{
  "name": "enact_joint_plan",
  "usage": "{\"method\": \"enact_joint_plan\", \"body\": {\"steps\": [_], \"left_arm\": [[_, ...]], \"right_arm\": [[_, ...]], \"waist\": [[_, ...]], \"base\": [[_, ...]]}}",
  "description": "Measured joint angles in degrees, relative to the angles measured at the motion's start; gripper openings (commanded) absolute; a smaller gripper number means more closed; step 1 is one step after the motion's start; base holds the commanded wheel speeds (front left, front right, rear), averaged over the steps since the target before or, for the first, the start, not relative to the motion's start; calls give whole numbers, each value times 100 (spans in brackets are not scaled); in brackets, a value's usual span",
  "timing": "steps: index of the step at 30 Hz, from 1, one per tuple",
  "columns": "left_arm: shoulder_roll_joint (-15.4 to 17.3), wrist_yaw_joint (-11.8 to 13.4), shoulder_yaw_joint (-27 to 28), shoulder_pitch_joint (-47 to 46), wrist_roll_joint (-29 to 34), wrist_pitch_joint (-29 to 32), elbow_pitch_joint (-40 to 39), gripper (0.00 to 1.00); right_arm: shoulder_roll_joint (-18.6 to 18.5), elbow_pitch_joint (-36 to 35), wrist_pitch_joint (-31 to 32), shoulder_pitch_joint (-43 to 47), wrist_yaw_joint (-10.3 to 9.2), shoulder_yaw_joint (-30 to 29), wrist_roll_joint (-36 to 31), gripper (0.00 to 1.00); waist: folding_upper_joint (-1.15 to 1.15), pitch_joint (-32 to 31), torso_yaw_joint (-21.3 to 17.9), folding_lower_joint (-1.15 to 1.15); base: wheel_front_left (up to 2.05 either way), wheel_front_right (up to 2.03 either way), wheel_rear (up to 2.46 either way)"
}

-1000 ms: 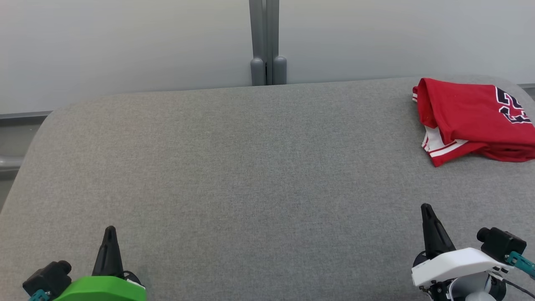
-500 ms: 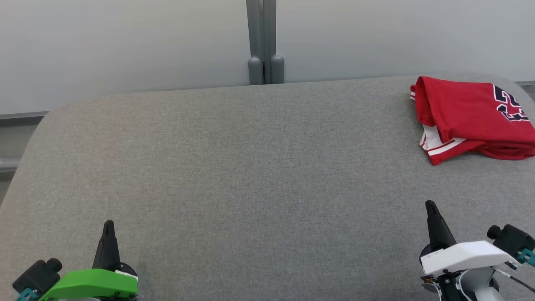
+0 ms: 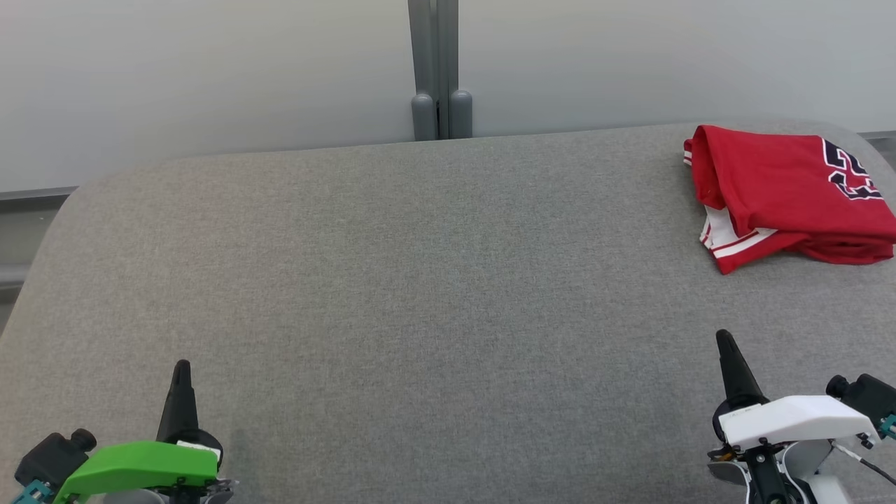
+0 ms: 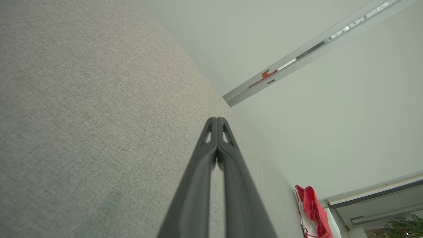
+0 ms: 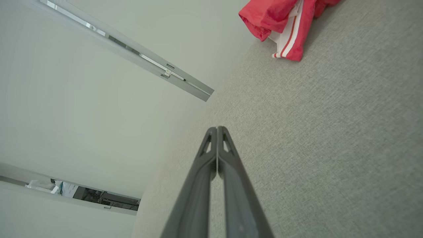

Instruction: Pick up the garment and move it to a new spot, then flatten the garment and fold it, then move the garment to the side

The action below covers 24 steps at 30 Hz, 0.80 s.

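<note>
The garment (image 3: 787, 192) is a red jersey with white trim and dark lettering, lying folded at the far right of the grey fabric surface (image 3: 420, 294). It also appears at the lower right of the left wrist view (image 4: 314, 213) and at the top of the right wrist view (image 5: 284, 23). My left gripper (image 3: 182, 367) sits at the lower left, shut with nothing in it, its fingertips pressed together (image 4: 216, 119). Over at the lower right my right gripper (image 3: 722, 337) is shut too and empty (image 5: 217, 129), well short of the garment.
A pale wall with a grey vertical post (image 3: 437, 70) stands behind the surface. The surface's rounded edges fall away at the left (image 3: 42, 238) and at the far right. A wide stretch of bare grey fabric lies between the grippers and the wall.
The whole head picture has shifted slightly, so the camera moved. Both grippers sit a little higher and further apart in the picture. The garment lies as before.
</note>
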Motion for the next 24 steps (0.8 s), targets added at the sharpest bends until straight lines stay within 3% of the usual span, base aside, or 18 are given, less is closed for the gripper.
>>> {"method": "enact_joint_plan", "body": {"steps": [24], "left_arm": [[-14, -42, 47, -142, -1384, 355, -34, 0]], "right_arm": [[0, 32, 372, -158, 0, -157, 1408, 0]], "waist": [[0, 36, -65, 0]], "base": [[0, 0, 0]]}}
